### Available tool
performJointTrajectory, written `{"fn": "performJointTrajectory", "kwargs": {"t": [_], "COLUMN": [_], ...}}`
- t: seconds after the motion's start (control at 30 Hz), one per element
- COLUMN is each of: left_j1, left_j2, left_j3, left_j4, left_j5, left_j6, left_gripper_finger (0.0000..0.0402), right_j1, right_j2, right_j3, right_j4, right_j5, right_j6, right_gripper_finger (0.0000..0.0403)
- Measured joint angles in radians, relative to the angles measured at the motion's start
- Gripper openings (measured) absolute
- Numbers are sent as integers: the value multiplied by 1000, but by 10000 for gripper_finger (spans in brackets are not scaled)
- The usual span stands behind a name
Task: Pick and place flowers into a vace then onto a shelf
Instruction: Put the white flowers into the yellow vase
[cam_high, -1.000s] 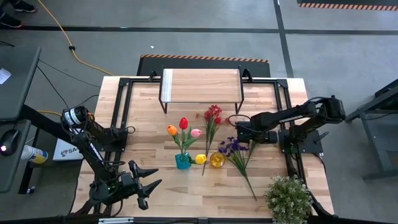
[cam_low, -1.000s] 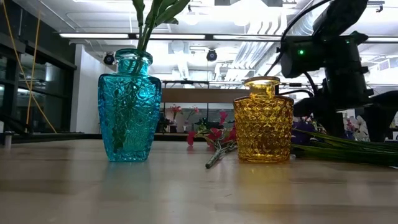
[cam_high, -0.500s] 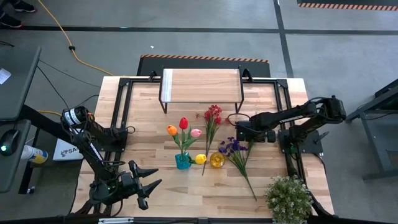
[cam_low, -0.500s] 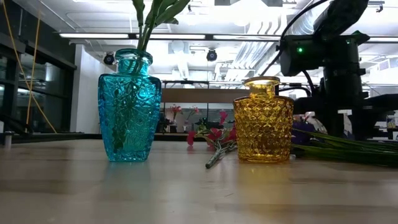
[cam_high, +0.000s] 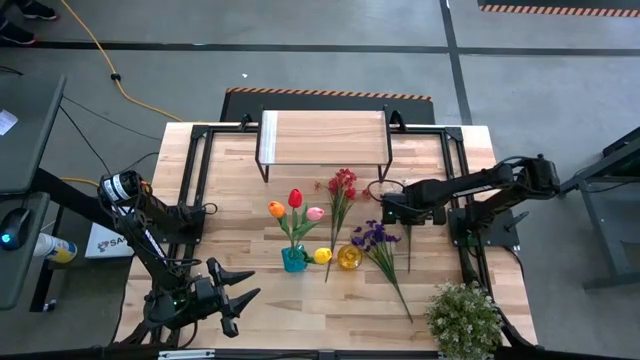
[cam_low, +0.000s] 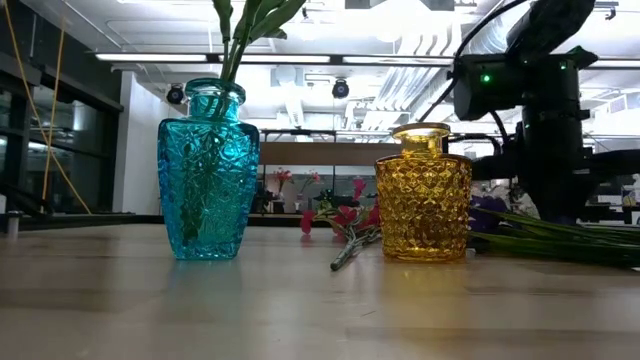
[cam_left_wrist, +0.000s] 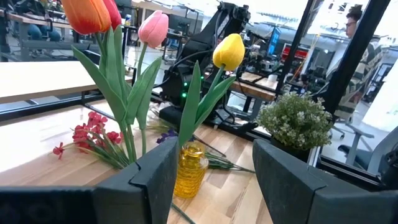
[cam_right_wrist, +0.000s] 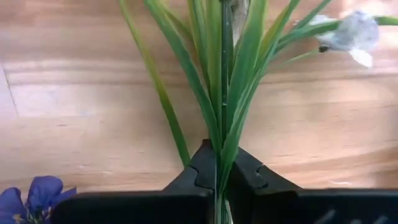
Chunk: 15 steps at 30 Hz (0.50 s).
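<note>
My right gripper (cam_high: 392, 213) points down at the table's right middle and is shut on a white spray flower (cam_right_wrist: 354, 30) with long green leaves. Beside it lie a purple spray (cam_high: 377, 238) and a red spray (cam_high: 341, 186), flat on the table. A teal vase (cam_high: 293, 259) holds orange, red and pink tulips (cam_high: 295, 199). An amber vase (cam_high: 349, 257) stands empty. The shelf (cam_high: 323, 138) stands at the far middle. My left gripper (cam_high: 237, 298) waits open and level near the front left. My right gripper pinches the white spray's green stem and leaves (cam_right_wrist: 222, 140) between its two fingers, some way below the bloom. The fingers come from above, pointing down. The spray's leaves and bloom lie spread on the tabletop beyond the fingers.
A bushy pale-green potted plant (cam_high: 463, 318) stands at the front right corner. Black frame rails (cam_high: 197, 170) run along the table's left and right sides. Bare wood lies between the vases and the near edge.
My right gripper has shut its fingers on the white spray's stem without shifting across the table. The flowers and vases stand as before.
</note>
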Motion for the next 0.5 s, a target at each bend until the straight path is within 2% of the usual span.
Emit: {"fn": "performJointTrajectory", "kwargs": {"t": [0.13,0.33,0.5], "left_j1": [0,0,0], "left_j2": [0,0,0], "left_j3": [0,0,0], "left_j4": [0,0,0], "left_j5": [0,0,0], "left_j6": [0,0,0], "left_gripper_finger": [239,239,239], "right_j1": [0,0,0], "right_j2": [-57,-163,-257], "right_j3": [0,0,0], "right_j4": [-39,-107,-148], "right_j5": [3,35,63], "right_j6": [13,39,74], "right_gripper_finger": [19,6,13]}}
